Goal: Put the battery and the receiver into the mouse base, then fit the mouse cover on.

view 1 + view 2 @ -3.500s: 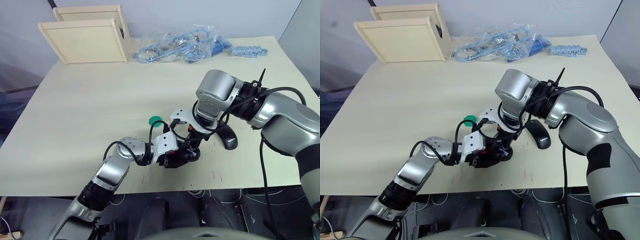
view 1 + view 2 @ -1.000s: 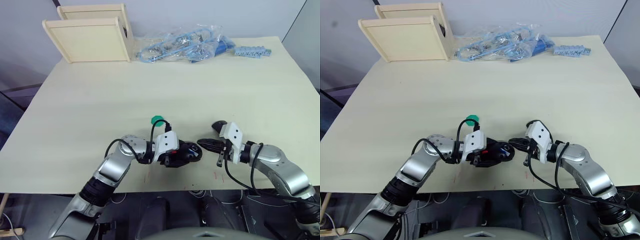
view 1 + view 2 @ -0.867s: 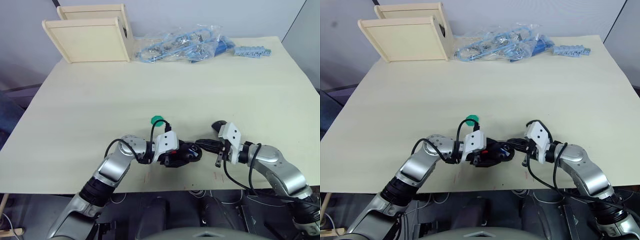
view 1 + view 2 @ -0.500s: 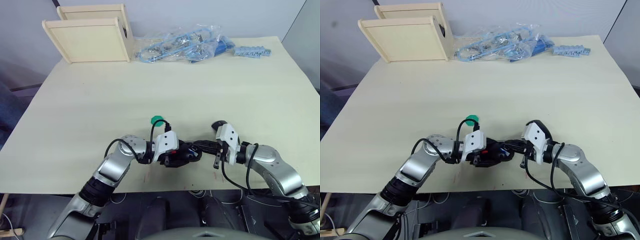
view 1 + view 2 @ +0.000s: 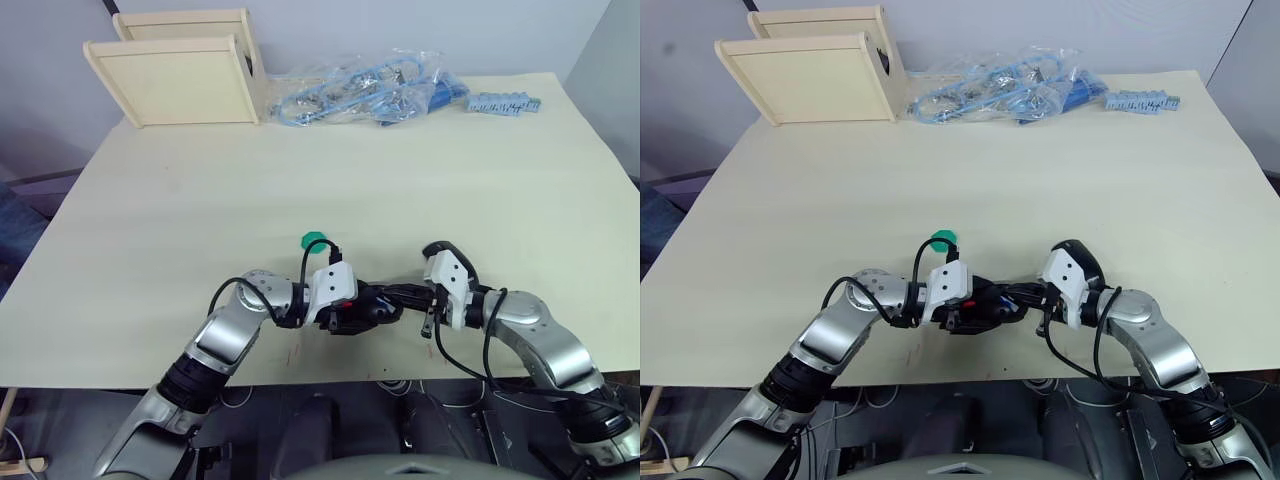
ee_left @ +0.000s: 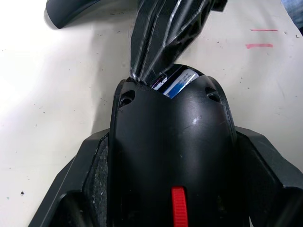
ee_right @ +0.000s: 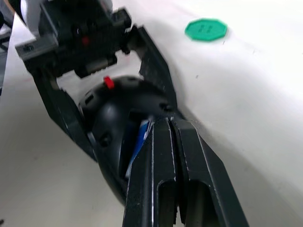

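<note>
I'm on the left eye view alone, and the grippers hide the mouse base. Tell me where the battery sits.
Observer: In the left wrist view, the battery lies in an opening at the end of the mouse base, with its blue side showing.
Operator: Report the right gripper's fingers.
Observer: The right gripper is shut. Its two fingers are pressed together, with their tips at the battery.
Operator: Confirm the left gripper's hold.
Observer: The left gripper has one finger on each side of the mouse base and clamps it just above the table.
</note>
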Motion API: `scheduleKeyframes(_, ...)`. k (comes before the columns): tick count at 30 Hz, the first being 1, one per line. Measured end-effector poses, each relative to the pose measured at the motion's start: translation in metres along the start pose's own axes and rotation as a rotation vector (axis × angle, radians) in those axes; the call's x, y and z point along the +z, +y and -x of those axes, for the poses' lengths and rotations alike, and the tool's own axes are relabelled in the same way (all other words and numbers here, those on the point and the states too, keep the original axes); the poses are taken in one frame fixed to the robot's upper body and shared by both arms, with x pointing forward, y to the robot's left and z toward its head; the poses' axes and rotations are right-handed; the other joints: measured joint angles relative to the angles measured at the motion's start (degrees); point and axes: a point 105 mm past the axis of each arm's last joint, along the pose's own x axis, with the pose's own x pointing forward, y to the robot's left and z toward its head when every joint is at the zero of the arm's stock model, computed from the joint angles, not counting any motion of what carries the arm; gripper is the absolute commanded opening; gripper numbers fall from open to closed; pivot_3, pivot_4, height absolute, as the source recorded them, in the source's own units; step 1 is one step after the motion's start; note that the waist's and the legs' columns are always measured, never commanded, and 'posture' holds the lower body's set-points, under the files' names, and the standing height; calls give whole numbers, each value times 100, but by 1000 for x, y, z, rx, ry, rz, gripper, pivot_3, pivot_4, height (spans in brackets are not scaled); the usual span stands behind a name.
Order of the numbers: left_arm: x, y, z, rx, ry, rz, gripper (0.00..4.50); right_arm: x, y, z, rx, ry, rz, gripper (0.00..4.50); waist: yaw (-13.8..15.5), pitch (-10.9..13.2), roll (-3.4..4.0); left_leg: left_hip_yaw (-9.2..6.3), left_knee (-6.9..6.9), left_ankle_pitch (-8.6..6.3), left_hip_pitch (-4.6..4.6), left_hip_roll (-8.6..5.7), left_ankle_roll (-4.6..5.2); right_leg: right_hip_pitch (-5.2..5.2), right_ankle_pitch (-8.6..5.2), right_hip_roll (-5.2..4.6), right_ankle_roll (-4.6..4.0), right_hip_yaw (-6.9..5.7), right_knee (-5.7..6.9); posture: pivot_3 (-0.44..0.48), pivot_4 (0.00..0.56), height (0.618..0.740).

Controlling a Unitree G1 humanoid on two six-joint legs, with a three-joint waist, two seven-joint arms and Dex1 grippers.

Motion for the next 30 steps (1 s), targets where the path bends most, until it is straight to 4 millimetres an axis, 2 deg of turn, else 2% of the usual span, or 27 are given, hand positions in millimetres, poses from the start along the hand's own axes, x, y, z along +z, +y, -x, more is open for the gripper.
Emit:
scheduleKeyframes(7,-1,0,0,3,3,4,2956,-2,0,-1,0,13,22,51,0,-1,-1,8,0,0,10,0,0,0,-1,0,-1,8,13,0,150,740)
scheduleKeyframes(12,-3,1,0,11,15,15,2956,-7,-3,-4,2,46,25,51,-17,-6,-7,14,-6,-1,67,2,0,50,-7,4,-7,16,15,0,150,740)
scheduleKeyframes(19,-4,1,0,11,19,18,2956,-11,-5,-5,11,68,25,51,-24,-25,-26,11,-6,-1,69,5,0,51,-8,8,-8,16,16,0,150,740)
scheduleKeyframes(22,-4,1,0,9,18,14,2956,-7,-8,-2,-4,30,-3,51,-13,-25,-26,9,-5,-1,67,5,0,51,-8,8,-9,15,15,0,150,740)
scheduleKeyframes(27,-2,1,-1,6,16,5,2956,-9,-8,14,11,20,-66,51,7,-19,-26,9,-4,-1,61,5,0,48,-8,7,-9,14,15,0,150,740)
scheduleKeyframes(30,-2,1,-1,4,15,-1,2956,-1,-10,35,5,3,-60,51,7,-15,-27,10,-4,-1,58,5,0,45,-8,7,-8,15,13,0,150,740)
